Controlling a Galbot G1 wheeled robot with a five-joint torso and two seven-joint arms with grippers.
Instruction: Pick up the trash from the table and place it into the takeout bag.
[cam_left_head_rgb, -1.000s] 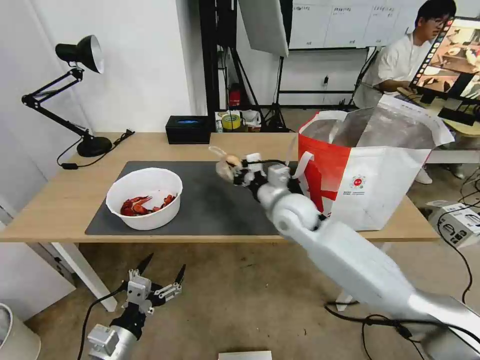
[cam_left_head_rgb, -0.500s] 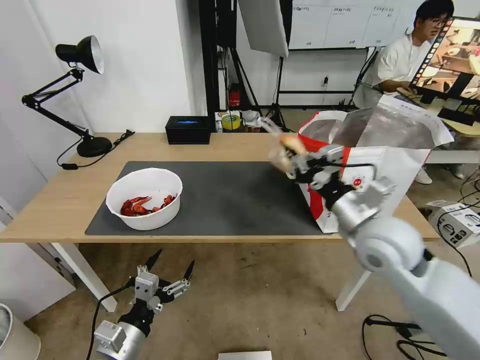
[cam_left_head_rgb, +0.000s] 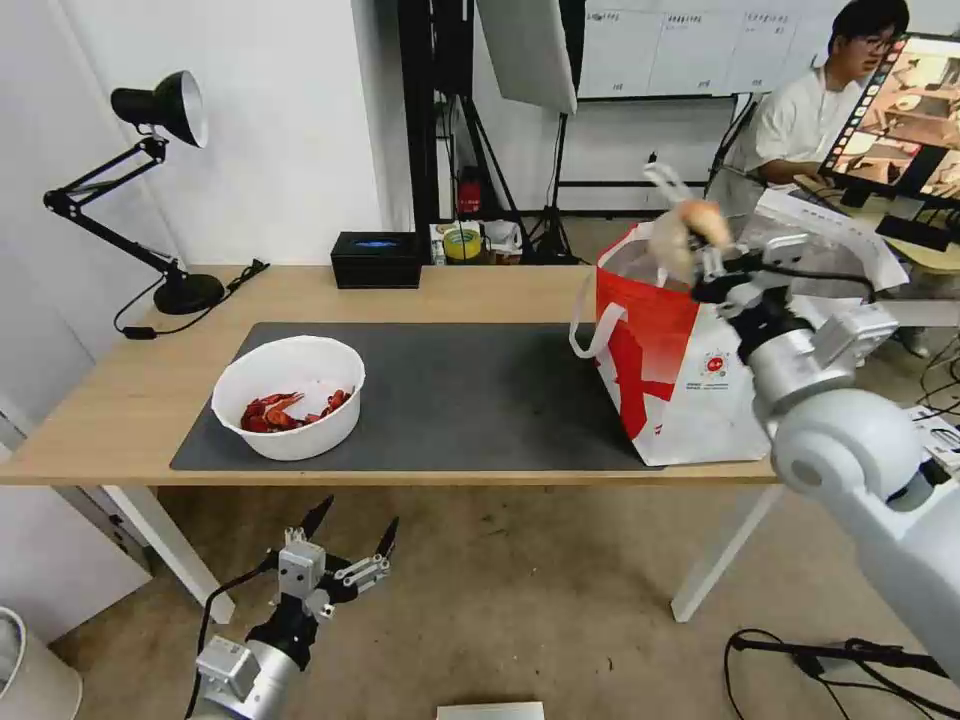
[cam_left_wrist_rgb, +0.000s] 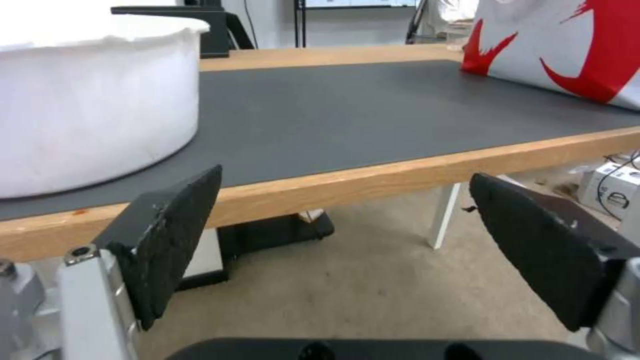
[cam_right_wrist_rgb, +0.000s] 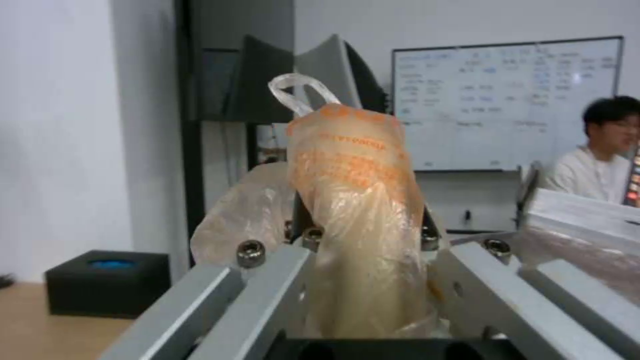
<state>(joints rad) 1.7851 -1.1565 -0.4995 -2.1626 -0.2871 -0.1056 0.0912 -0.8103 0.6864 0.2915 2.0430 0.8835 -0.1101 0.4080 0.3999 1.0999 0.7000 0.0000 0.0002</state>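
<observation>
The left claw (cam_left_head_rgb: 345, 548) is parked at the tabletop (cam_left_head_rgb: 120, 400) edge, fingers spread, idle. On the mat, left of the bag (cam_left_head_rgb: 690, 380), the bowl (cam_left_head_rgb: 290, 395) of shells remains uncollected. The right claw (cam_left_head_rgb: 715, 262) is pinched on a crumpled plastic bag, raised above the takeout bag's open mouth, evidently for dropping in.

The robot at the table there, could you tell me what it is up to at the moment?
It is clearing leftovers into the takeout bag. The right gripper is shut on a crumpled plastic bag, held above the takeout bag's open top. A white bowl of red crayfish shells sits on the dark mat of the table. The left gripper hangs open at the table's front edge, near the bowl.
</observation>
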